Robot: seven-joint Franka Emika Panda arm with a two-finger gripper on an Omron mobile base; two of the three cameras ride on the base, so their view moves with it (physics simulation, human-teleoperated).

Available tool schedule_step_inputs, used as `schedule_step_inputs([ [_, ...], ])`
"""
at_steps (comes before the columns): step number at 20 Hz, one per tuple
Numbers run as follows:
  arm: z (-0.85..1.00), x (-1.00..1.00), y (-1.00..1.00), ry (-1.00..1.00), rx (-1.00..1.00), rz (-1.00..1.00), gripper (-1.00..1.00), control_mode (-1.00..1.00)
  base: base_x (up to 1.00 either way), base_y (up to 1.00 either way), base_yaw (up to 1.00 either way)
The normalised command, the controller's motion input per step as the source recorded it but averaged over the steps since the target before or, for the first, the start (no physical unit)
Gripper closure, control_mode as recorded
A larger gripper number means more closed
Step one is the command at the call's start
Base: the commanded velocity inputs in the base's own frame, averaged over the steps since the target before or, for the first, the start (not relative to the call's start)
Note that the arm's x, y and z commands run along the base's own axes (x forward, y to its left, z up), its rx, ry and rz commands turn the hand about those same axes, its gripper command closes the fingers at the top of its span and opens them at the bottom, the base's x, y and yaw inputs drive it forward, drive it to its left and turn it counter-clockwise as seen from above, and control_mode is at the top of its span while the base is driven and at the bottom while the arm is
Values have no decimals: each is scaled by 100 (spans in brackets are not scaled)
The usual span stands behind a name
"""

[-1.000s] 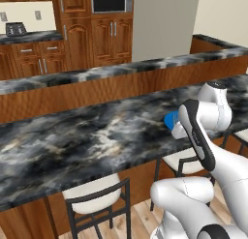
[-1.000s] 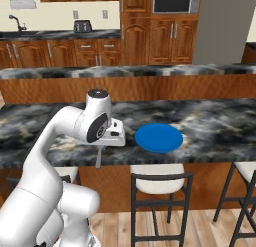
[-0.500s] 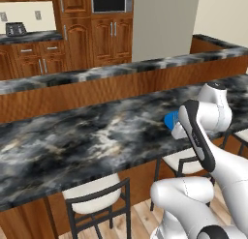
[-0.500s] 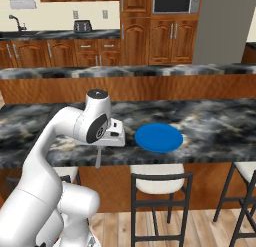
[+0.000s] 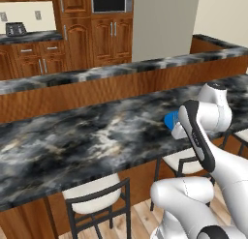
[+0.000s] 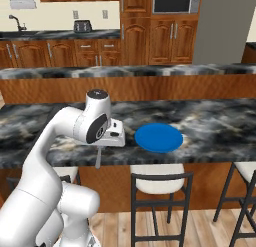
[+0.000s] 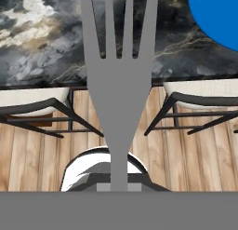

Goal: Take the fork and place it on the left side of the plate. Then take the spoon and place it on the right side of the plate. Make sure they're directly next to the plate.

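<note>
At the tabletop's (image 6: pixel 210 128) near edge, left of the plate (image 6: pixel 159 137), the fingers are closed on the fork (image 7: pixel 118 80), hanging beyond the edge; released here, it likely falls to the floor.
</note>
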Motion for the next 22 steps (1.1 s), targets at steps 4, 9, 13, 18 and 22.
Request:
schedule_step_inputs([
  [4, 0, 0, 0, 0, 0, 0, 100, -100, 0, 0, 0],
  [9, 0, 0, 0, 0, 0, 0, 100, -100, 0, 0, 0],
  [13, 0, -4, -1, -1, 0, -2, 100, -100, 0, 0, 0],
  [18, -3, 72, -1, 13, 0, -2, 100, -100, 0, 0, 0],
  [22, 0, 78, -1, 15, 0, 0, 100, -100, 0, 0, 0],
])
